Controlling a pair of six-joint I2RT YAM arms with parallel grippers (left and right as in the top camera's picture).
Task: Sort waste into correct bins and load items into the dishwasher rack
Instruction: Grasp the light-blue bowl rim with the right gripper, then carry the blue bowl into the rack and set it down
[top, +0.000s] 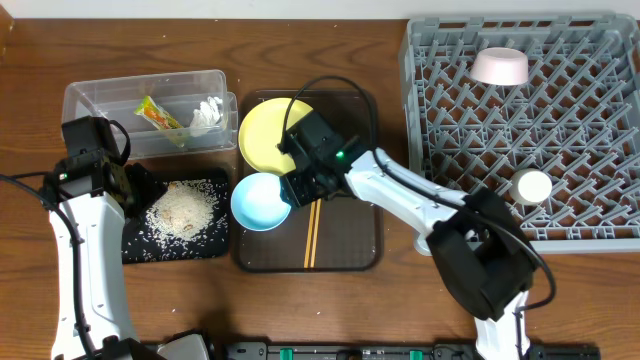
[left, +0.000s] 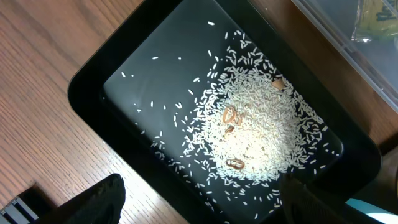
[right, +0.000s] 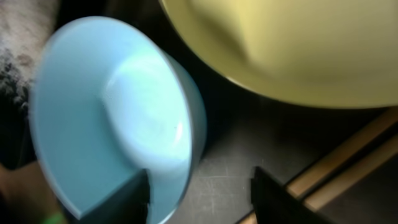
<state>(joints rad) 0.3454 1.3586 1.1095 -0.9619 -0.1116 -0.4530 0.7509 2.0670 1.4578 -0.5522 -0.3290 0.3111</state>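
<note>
Overhead: waste looks sorted. Snack wrapper (top: 160, 118) and paper bits (top: 208, 115) sit in the clear box (top: 100, 100). Rice (top: 183, 210) is piled in the black tray (top: 135, 245) just in front of it. In the rack (top: 580, 130) we see the white-pink bowl (top: 499, 67) upside down near the far edge and the white cup (top: 532, 186) toward the near edge. We judge the job past halfway.

Left to load: yellow plate (top: 262, 135), light blue bowl (top: 258, 200) and chopsticks (top: 312, 235), all on the brown serving tray (top: 350, 255). Right fingers (top: 298, 188) are at the bowl's rim, left fingers (top: 128, 185) at the black tray's edge. Tabletop (top: 400, 310) is brown wood grain; no room beyond it in frame.

Left wrist: left fingers (left: 99, 199) are spread wide, holding nothing, above the rice. A few tan scraps are mixed into the grains. The clear box's corner shows top right.

Right wrist: blurry. Right fingers (right: 127, 202) are wide, one tip over the bowl's inside, the other outside over the serving tray, rim between them, not clamped. The plate's edge runs just beside the bowl; the chopsticks are lower right. We read this as the bowl pickup.
</note>
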